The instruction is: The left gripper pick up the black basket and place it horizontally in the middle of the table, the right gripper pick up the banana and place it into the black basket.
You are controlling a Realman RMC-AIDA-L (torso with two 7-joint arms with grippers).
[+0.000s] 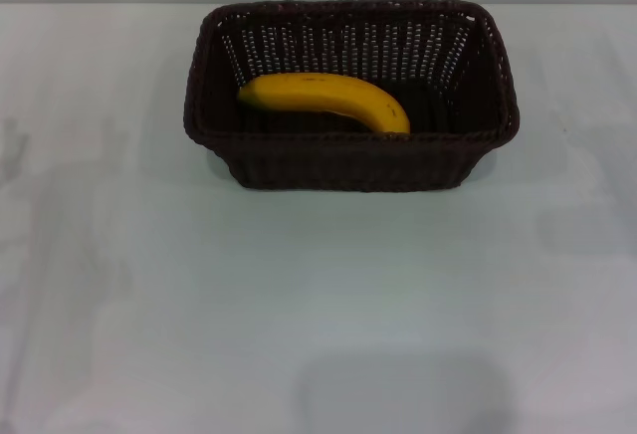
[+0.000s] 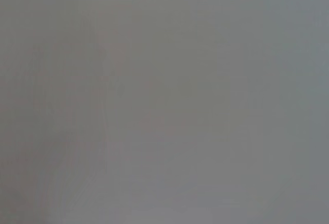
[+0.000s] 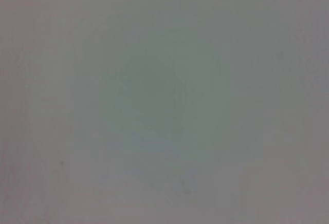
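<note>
A: Status of the 2 items?

B: The black basket [image 1: 350,145] sits long side across, at 12 o'clock from the centre of the surface [image 1: 299,305]. The banana [image 1: 325,102] lies inside it. Both placements look complete.

A: Fingers?

B: Neither gripper is in view; fingers cannot be judged. Open room all round; far edge close behind the basket.

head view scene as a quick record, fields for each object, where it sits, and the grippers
container: dark woven wicker rectangular basket, upright, long side across the view
container place: on the plain white table, toward the far middle
fruit: curved yellow banana, lying inside the basket
fruit contact: resting on the basket floor, nothing holding it
left gripper: not in view
right gripper: not in view
wrist views: show only a blank pale surface
</note>
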